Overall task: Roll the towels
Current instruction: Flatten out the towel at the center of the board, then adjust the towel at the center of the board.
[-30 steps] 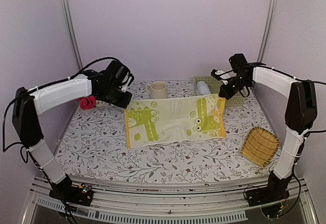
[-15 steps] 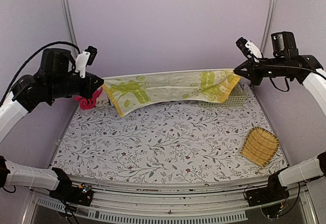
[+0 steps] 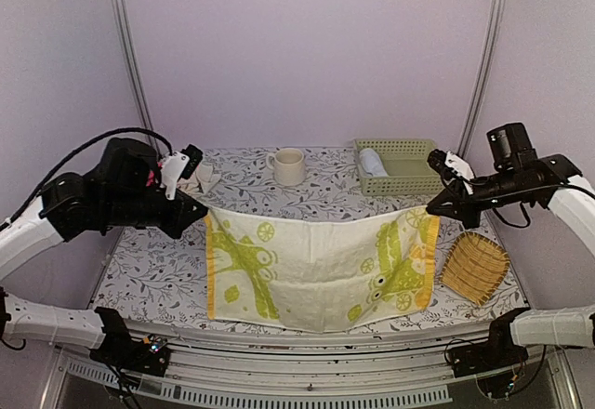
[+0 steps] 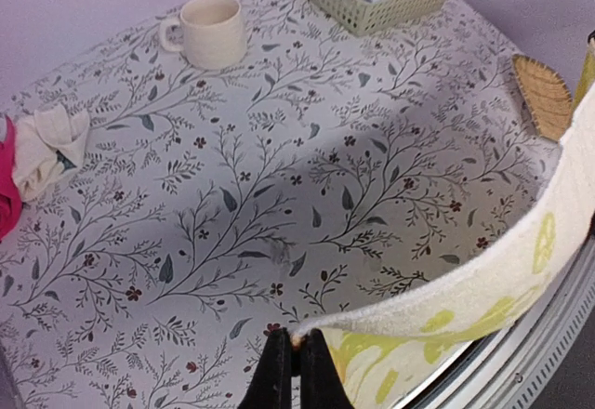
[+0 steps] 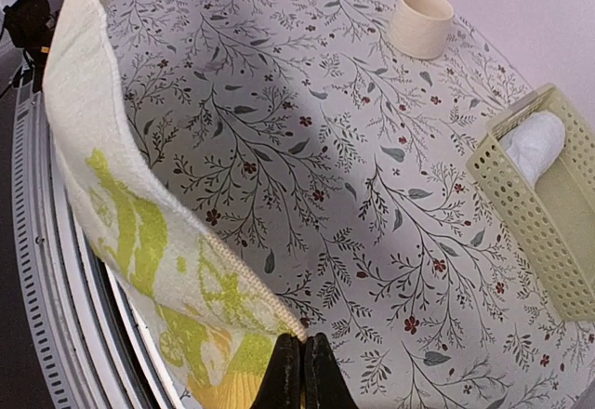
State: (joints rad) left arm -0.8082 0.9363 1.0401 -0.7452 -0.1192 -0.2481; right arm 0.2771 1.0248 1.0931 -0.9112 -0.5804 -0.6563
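The yellow-green and cream patterned towel (image 3: 321, 265) hangs spread in the air above the table's near edge, held by its two top corners. My left gripper (image 3: 199, 212) is shut on its left corner; that corner shows pinched between the black fingers in the left wrist view (image 4: 299, 346). My right gripper (image 3: 434, 212) is shut on the right corner, as the right wrist view (image 5: 302, 342) shows. A rolled pale blue towel (image 3: 372, 161) lies in the green basket (image 3: 402, 184) at the back right and also shows in the right wrist view (image 5: 537, 144).
A cream mug (image 3: 289, 164) stands at the back centre. A crumpled cream cloth (image 3: 206, 177) and a red object (image 4: 7, 195) lie at the back left. A yellow woven bamboo tray (image 3: 475, 267) lies at the right. The table has a floral cover (image 3: 316, 195).
Both arms have brought the patterned towel from high over the back of the table forward and down. It now hangs vertically above the near edge instead of stretched across the back.
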